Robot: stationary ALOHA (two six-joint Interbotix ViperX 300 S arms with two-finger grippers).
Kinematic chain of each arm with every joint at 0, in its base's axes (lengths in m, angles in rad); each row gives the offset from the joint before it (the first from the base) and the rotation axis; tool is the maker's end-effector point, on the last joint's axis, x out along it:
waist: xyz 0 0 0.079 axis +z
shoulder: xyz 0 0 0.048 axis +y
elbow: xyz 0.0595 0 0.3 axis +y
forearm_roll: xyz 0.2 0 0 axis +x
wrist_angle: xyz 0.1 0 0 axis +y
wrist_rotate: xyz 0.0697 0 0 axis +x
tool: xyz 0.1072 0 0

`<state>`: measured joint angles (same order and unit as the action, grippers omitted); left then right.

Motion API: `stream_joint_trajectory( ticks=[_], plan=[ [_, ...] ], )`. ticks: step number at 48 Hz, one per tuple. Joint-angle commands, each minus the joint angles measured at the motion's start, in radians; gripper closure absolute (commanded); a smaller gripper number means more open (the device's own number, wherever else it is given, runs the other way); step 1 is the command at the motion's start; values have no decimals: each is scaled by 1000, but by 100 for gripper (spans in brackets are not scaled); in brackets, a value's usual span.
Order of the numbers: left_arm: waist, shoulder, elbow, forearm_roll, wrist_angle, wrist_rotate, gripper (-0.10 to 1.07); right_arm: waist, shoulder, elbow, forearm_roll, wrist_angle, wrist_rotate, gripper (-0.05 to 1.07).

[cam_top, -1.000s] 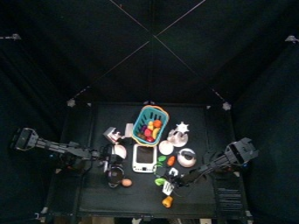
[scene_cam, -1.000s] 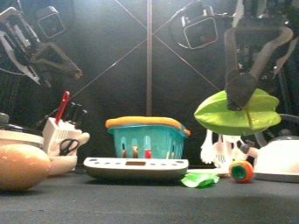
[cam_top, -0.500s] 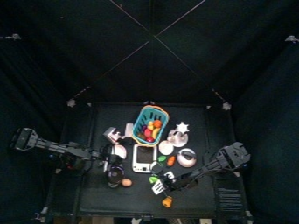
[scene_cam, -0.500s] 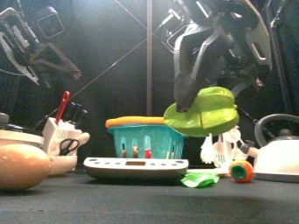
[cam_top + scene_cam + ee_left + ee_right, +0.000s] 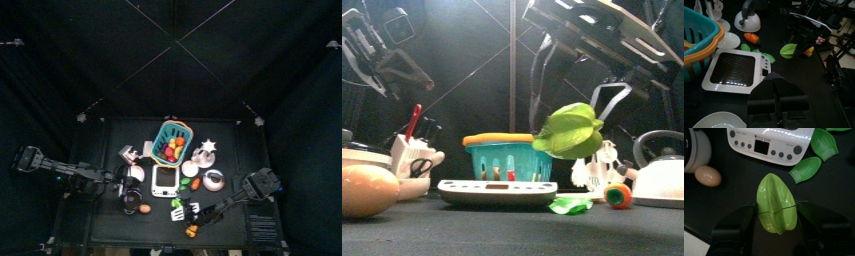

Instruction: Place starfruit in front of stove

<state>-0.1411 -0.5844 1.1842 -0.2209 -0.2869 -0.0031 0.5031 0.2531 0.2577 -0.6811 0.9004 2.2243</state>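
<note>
The starfruit [image 5: 775,208], a ridged bright-green toy fruit, sits pinched between the two black jaws of the right end effector [image 5: 777,223], which hold it at its lower half. In the front view the starfruit [image 5: 569,131] hangs in the air right of centre, above the worktop [image 5: 502,225] and clear of it, with the right arm slanting down from the upper right of the frame. In the top view the same end effector [image 5: 198,209] is low and right of centre, near the front of the worktop.

The stove [image 5: 771,144], a flat white block with a small dark display and round buttons along one side, lies at the top of the right wrist picture, apart from the starfruit. In the front view the stove [image 5: 498,192] rests on the worktop at centre, just in front of a teal basket [image 5: 510,158] with an orange rim. Two flat green leaf-shaped pieces [image 5: 817,158] lie beside the stove, and a tan egg [image 5: 708,176] lies near a white bowl's edge at the left of that picture.

In the front view a white kettle [image 5: 660,176] stands at the far right and a large tan egg fills the lower left.

The left end effector [image 5: 779,102] hovers at the left side of the worktop, holding nothing; its jaws are together in the wrist picture.
</note>
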Motion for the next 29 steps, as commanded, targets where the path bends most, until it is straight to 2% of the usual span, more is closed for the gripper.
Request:
stream_joint_trajectory(
  ticks=[1, 13, 20, 29],
  plan=[
    [-2, -2, -11, -8, -5, -2, 99, 2, 9, -64, 18, 37, 11, 37],
    [-2, -2, -15, -25, -5, -2, 99, -6, 78, -166, 101, 164, 15, 36],
    [-2, -2, -9, -25, -5, -2, 99, -6, 121, -239, 109, 267, 63, 36],
    [-2, -5, -9, -25, -5, 0, 99, 2, 149, -259, 89, 275, 156, 36]
  ],
)
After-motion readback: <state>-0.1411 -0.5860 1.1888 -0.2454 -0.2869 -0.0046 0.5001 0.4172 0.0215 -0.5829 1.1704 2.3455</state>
